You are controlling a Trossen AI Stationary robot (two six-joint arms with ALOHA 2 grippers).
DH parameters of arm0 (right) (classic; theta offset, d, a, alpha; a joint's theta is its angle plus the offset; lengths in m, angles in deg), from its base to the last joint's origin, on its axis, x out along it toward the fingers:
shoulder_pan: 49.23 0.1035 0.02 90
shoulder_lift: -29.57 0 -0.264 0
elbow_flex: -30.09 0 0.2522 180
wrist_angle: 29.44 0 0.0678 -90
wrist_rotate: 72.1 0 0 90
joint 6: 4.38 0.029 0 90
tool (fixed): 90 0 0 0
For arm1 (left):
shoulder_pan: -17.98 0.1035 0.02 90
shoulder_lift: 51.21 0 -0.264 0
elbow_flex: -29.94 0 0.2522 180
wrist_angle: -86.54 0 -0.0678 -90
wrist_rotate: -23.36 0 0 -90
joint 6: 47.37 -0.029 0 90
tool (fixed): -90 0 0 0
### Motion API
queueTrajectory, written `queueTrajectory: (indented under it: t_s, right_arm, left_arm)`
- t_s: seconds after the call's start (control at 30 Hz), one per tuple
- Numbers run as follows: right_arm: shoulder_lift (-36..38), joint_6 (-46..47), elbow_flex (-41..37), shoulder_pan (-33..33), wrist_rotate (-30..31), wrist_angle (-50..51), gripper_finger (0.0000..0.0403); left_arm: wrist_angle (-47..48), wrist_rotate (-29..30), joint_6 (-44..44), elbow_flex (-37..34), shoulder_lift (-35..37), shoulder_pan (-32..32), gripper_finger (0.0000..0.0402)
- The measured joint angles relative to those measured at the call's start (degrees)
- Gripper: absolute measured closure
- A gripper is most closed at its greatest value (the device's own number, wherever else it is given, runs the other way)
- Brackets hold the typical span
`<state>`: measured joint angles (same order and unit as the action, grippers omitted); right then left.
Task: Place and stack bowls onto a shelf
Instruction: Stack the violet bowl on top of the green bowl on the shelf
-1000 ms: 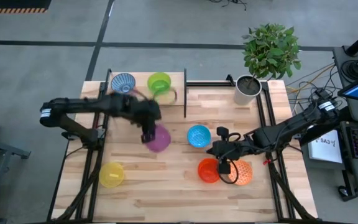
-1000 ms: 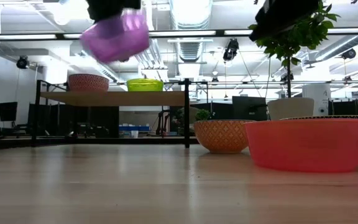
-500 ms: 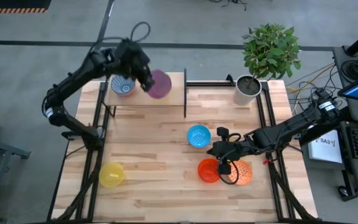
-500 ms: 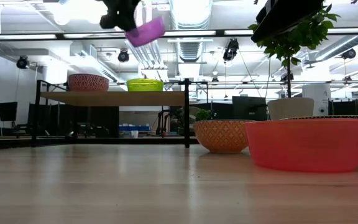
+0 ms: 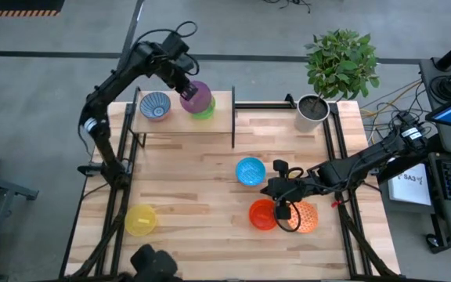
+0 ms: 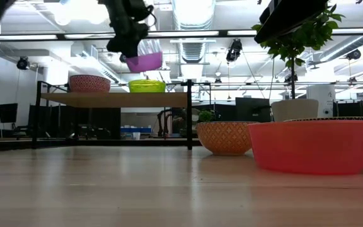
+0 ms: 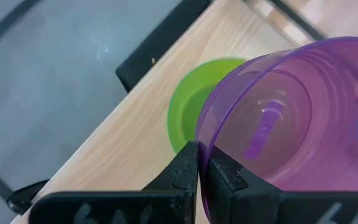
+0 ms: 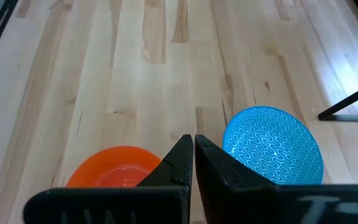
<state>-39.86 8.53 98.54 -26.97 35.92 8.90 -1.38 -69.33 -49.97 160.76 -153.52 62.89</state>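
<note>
Left gripper [image 7: 197, 171] pinching rim of purple bowl [image 5: 196, 96], fingers clamped on wall, holding it above green bowl [image 7: 188, 109] on shelf [image 5: 171, 121]. Blue-white patterned bowl [image 5: 154, 105] sitting beside on shelf. Right gripper [image 8: 193, 155] hovering over table [image 5: 202, 196] near red-orange bowl [image 5: 262, 215] and light blue bowl [image 5: 250, 171], fingers pressed together, gripping nothing.

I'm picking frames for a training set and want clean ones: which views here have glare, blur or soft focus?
Low view: bright ceiling lights wash out the top, yet the purple bowl above the shelf reads clearly. Left wrist view: the left gripper and green bowl look slightly soft up close. High view: even light, no blur.
</note>
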Motion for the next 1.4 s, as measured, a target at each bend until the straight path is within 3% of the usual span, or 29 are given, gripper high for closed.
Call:
queueTrajectory:
  t_s: [0.27,1.4]
  right_arm:
    - [0.01,0.02,-0.28,0.00,0.00,0.02,0.0394]
    - [0.00,0.61,-0.40,0.00,0.02,0.00,0.0394]
  left_arm:
    - [4.29,-0.01,-2.29,5.94,-4.68,0.17,0.0402]
    - [1.78,0.76,-2.94,4.02,-4.68,0.37,0.0402]
